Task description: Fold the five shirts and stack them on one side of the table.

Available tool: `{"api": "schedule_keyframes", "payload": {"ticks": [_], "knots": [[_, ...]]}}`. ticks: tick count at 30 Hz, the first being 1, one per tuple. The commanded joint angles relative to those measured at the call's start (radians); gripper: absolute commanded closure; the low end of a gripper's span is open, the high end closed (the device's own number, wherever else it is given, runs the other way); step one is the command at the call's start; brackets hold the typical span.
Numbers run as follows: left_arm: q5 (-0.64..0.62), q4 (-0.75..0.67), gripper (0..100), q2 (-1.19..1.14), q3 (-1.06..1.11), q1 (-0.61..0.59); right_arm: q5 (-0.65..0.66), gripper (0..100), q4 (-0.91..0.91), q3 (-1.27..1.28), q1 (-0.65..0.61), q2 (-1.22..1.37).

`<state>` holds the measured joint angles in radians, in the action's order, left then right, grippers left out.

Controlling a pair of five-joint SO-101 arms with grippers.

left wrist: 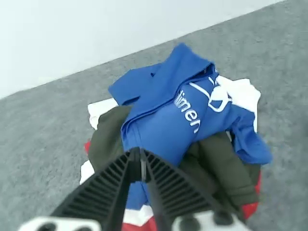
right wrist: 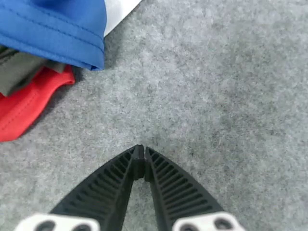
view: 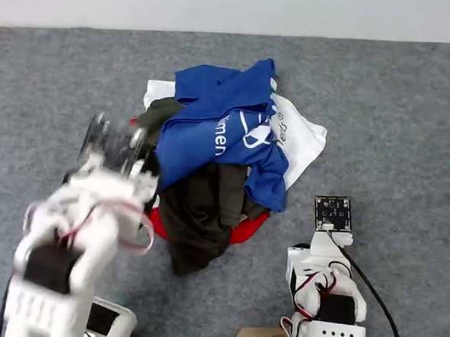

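My left hand (left wrist: 140, 161), fingers pressed together, is hovering at the edge of the shirts (view: 219, 137) heaped mid-bench; my right hand (right wrist: 140, 166), also closed, is hanging over bare bench (right wrist: 231, 72) beside them.

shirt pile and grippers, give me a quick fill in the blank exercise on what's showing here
1. The topmost shirt, the one with white lettering, is ___.
2. The left gripper and the right gripper are both ___.
3. The right gripper hangs over the bare ___ table, beside the clothes.

Missing words: blue; shut; grey
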<state>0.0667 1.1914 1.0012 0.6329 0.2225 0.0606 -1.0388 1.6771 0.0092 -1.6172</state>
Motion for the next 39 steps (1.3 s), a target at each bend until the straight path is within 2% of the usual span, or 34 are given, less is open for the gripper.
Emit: {"api": "schedule_keyframes", "payload": {"ticks": [1, 3, 9, 13, 16, 26, 35, 39], "knots": [[0.149, -0.026, 99, -0.235, -0.116, 0.044, -0.005, 99.0, -0.004, 0.012, -0.008, -0.007], [0.186, -0.018, 99, -0.328, -0.157, 0.077, -0.005, 99.0, -0.004, 0.012, -0.008, -0.007], [0.195, -0.006, 99, -0.543, -0.288, 0.169, -0.005, 99.0, -0.004, 0.012, -0.008, -0.007], [0.192, -0.003, 87, -0.664, -0.357, 0.166, -0.005, 99.0, -0.004, 0.012, -0.008, -0.007], [0.190, 0.058, 80, -0.753, -0.427, 0.152, -0.005, 99.0, -0.004, 0.012, -0.008, -0.007], [0.196, 0.195, 73, -1.123, -0.714, 0.121, -0.005, 99.0, -0.004, 0.012, -0.008, -0.007], [0.196, 0.199, 75, -1.439, -0.863, 0.120, -0.005, 99.0, -0.004, 0.012, -0.008, -0.007], [0.195, 0.199, 86, -1.522, -0.924, 0.120, -0.005, 99.0, -0.004, 0.012, -0.008, -0.007]]}}
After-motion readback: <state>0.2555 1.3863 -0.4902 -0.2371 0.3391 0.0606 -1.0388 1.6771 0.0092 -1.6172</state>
